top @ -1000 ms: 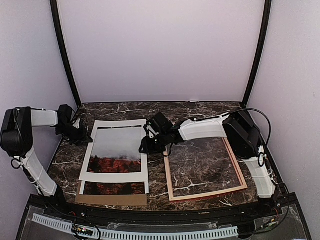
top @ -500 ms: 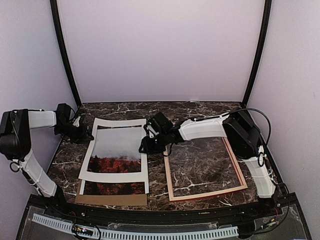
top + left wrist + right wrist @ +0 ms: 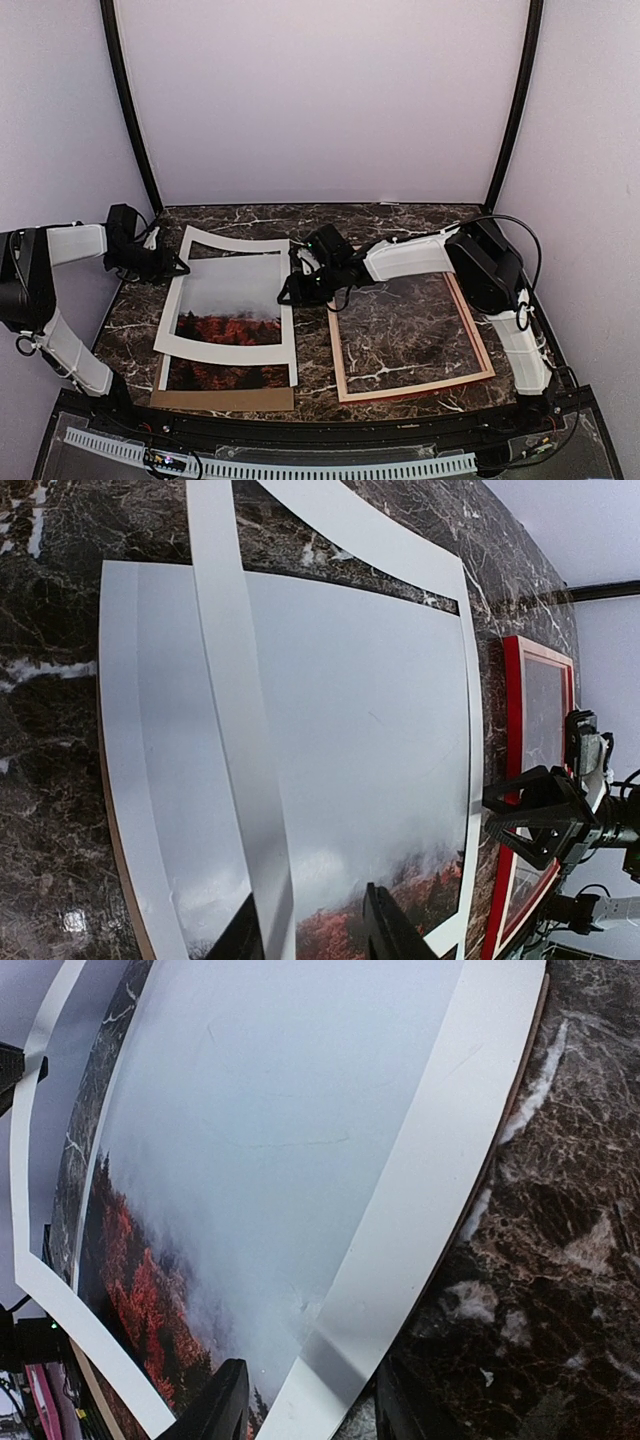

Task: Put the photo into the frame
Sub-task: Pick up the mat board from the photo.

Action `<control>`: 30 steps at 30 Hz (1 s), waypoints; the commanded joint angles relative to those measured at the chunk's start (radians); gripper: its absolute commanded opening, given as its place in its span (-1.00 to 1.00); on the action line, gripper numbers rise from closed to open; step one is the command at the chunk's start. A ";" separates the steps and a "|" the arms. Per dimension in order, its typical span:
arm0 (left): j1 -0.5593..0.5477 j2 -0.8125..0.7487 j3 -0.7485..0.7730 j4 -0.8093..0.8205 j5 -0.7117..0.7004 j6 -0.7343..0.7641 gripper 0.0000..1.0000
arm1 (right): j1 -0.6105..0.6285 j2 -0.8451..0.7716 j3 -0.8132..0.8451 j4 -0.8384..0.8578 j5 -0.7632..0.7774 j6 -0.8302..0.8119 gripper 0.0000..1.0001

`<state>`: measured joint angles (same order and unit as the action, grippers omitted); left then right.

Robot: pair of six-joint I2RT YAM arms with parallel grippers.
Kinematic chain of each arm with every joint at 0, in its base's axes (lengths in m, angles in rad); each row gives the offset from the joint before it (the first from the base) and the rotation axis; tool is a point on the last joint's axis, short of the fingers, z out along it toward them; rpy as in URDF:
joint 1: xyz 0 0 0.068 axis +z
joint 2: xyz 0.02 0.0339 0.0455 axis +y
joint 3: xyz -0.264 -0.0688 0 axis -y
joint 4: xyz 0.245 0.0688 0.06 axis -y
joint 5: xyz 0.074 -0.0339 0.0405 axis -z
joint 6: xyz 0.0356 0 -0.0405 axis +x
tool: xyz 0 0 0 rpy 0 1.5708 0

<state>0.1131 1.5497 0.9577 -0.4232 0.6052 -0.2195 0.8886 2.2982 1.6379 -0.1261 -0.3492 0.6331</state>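
The white mat (image 3: 225, 352) lies over the photo (image 3: 230, 300), a print of grey mist above red trees, which rests on the brown backing board (image 3: 220, 399). My left gripper (image 3: 178, 268) is shut on the mat's left strip (image 3: 225, 680) and holds it raised off the photo (image 3: 370, 730). My right gripper (image 3: 290, 292) is part open at the mat's right strip (image 3: 420, 1180), which bows above the photo (image 3: 250, 1140). The frame (image 3: 410, 388) lies flat at the right, showing marble through its opening. Its red face shows in the left wrist view (image 3: 512, 710).
The dark marble table (image 3: 400, 225) is walled by pale panels at the back and sides. Two black posts (image 3: 130, 120) stand at the back corners. A black rail runs along the near edge (image 3: 320, 430).
My left gripper has moved a little left and up, and the mat's left side and far corner have risen and bowed. The right arm has stayed about still.
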 commanded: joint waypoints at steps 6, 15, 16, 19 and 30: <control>-0.001 -0.075 -0.029 0.015 0.055 0.007 -0.48 | -0.011 0.007 -0.039 -0.011 -0.055 -0.022 -0.11; 0.000 -0.127 -0.018 0.002 0.085 -0.019 -1.00 | -0.016 -0.034 -0.023 -0.051 -0.038 -0.052 0.02; -0.001 -0.138 -0.011 -0.003 0.088 -0.029 -1.00 | -0.019 -0.052 -0.023 -0.061 -0.028 -0.057 0.07; -0.001 -0.198 0.014 -0.017 0.115 -0.065 -1.00 | -0.031 -0.112 -0.027 -0.097 0.013 -0.074 0.21; -0.025 -0.416 0.122 0.021 0.215 -0.288 -1.00 | -0.128 -0.464 -0.235 -0.241 0.253 -0.136 0.46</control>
<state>0.1070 1.1973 1.0363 -0.4206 0.7593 -0.4103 0.8135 1.9530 1.4937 -0.2974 -0.2401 0.5350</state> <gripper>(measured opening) 0.007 0.728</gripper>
